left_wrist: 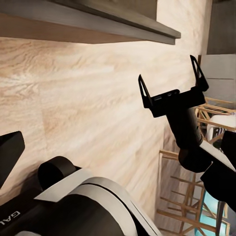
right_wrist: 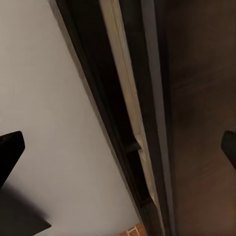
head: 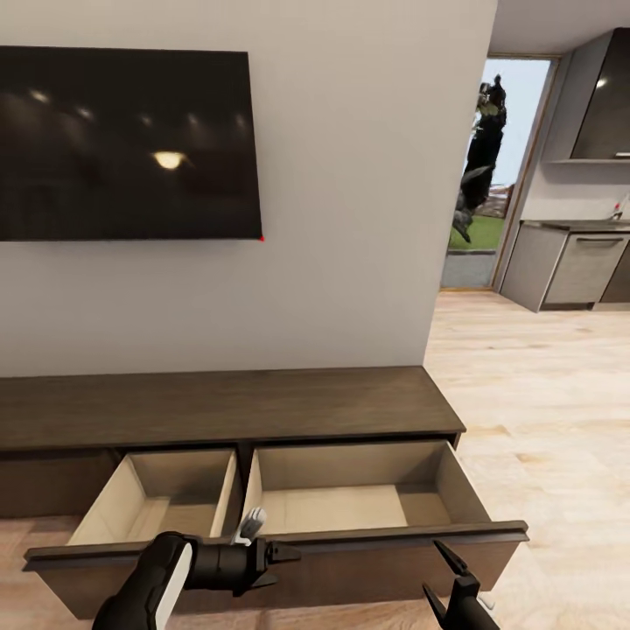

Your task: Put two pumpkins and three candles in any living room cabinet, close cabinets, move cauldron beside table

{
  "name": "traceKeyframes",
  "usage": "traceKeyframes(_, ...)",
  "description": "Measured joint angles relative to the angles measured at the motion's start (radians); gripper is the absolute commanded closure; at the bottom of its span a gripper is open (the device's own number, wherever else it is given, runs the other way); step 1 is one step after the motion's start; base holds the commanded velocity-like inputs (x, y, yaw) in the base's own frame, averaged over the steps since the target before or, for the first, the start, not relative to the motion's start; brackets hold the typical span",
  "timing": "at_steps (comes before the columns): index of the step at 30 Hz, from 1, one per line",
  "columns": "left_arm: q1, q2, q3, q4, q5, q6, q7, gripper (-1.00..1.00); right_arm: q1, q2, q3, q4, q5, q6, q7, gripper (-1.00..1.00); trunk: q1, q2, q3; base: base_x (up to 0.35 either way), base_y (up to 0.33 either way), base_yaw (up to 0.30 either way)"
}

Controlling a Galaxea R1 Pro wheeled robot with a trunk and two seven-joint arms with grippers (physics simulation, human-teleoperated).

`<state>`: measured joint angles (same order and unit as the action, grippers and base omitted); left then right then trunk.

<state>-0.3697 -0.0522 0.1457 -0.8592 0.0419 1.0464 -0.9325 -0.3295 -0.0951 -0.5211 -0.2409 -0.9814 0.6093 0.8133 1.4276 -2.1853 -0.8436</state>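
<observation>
both drawers pulled out, both grippers bare

low in the head view, the left gripper (head: 278, 564) lies sideways in front of the drawer fronts, its short fingers parted and holding nothing. right gripper (head: 448, 577) points upward just before the right drawer (head: 367, 503), jaws spread wide and empty, as the left wrist view confirms (left_wrist: 171, 81). the cabinet (head: 219, 407) stands against the wall under the television (head: 127, 144); the right drawer and left drawer (head: 157, 507) both gape, and what shows of their insides is bare. judging by this, they stand ready for pumpkins and candles, and must be shut afterward.
</observation>
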Motion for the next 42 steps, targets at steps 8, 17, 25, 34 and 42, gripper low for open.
traceKeyframes(8, 0.000, 0.000, 0.000, 0.000, 0.000, 0.000, 0.000, -1.00, 0.001, 0.001, 0.001, 0.005, 0.001, -0.015, -0.007, -1.00, -0.031, 0.056, 0.025, 0.000, 0.000, 0.000)
traceKeyframes(17, 0.000, 0.001, 0.000, 0.000, 0.000, 0.000, 0.000, -1.00, 0.001, 0.005, 0.001, 0.021, 0.000, -0.082, -0.009, -1.00, -0.065, 0.119, 0.053, 0.000, 0.000, 0.000)
traceKeyframes(25, 0.000, 0.000, 0.000, 0.000, -0.001, 0.000, 0.001, -1.00, 0.001, 0.018, 0.003, 0.021, 0.001, -0.207, -0.013, -1.00, -0.096, 0.175, 0.078, 0.000, 0.000, 0.000)
traceKeyframes(34, 0.000, 0.000, 0.000, 0.000, -0.006, 0.000, 0.001, -1.00, 0.001, 0.016, 0.003, 0.022, 0.002, -0.240, -0.147, -1.00, -0.130, 0.238, 0.107, 0.000, 0.000, 0.000)
traceKeyframes(42, 0.000, 0.001, -0.002, 0.000, -0.008, 0.000, 0.002, -1.00, 0.001, 0.011, 0.003, 0.020, 0.004, -0.250, -0.219, -1.00, -0.161, 0.294, 0.132, 0.000, 0.000, 0.000)
